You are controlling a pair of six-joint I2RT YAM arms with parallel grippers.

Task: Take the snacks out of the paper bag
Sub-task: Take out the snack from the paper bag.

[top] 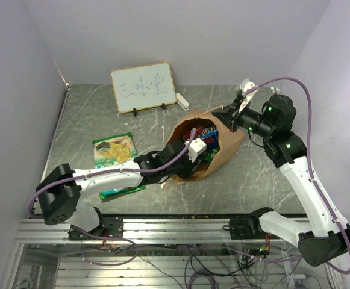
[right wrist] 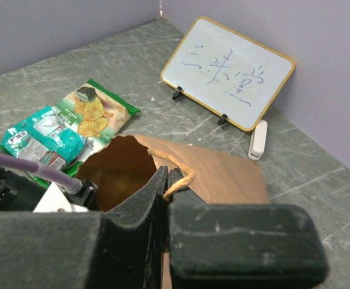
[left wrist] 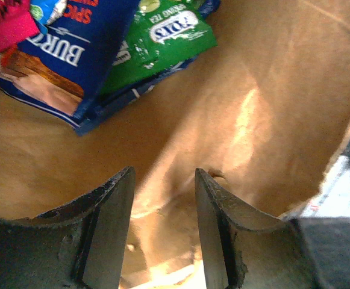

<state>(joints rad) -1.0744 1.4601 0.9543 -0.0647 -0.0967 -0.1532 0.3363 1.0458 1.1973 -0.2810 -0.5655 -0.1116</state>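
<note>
The brown paper bag (top: 220, 150) lies on its side, mouth toward the left. My right gripper (top: 228, 116) is shut on the bag's twisted handle (right wrist: 179, 183), holding the mouth open; the bag's outside shows in the right wrist view (right wrist: 223, 174). My left gripper (left wrist: 164, 177) is open and empty inside the bag (left wrist: 259, 114), above its paper floor. Ahead of it lie a blue packet (left wrist: 60, 54), a green packet (left wrist: 162, 36) and a red-pink packet (left wrist: 3, 24). Packets show in the bag's mouth (top: 209, 137). Two green packets (top: 114, 150) (top: 121, 191) lie on the table left of the bag.
A white framed board with writing (top: 143, 87) stands at the back, with a small white eraser (top: 182, 101) beside it. The purple side walls close in the grey table (top: 265, 180). The left arm (top: 114, 174) stretches across the near left.
</note>
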